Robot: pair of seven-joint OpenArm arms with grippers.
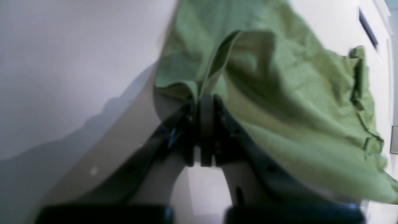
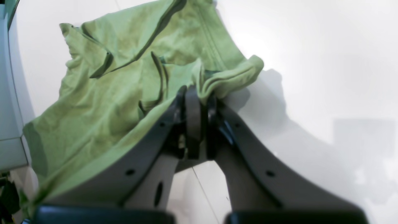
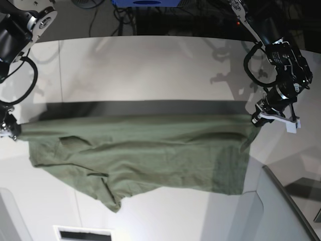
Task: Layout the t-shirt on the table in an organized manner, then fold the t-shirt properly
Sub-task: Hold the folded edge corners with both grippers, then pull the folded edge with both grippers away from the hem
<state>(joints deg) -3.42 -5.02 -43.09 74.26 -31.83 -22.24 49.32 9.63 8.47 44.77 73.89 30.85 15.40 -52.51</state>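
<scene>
Both of my end effectors, left (image 1: 205, 99) and right (image 2: 196, 91), pinch the t-shirt's (image 3: 140, 153) top edge, stretching soft, wrinkled olive cloth above the smooth white bench (image 3: 150, 65), bare beyond.

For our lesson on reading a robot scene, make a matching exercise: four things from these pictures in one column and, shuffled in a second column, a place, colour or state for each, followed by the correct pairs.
Column one
1. t-shirt
2. table
3. left gripper
4. right gripper

Column two
A. white and smooth
B. olive green, stretched out between the two arms
C. shut on the shirt at the base view's left edge
D. shut on the shirt at the base view's right side

Pairs: 1-B, 2-A, 3-D, 4-C
</scene>
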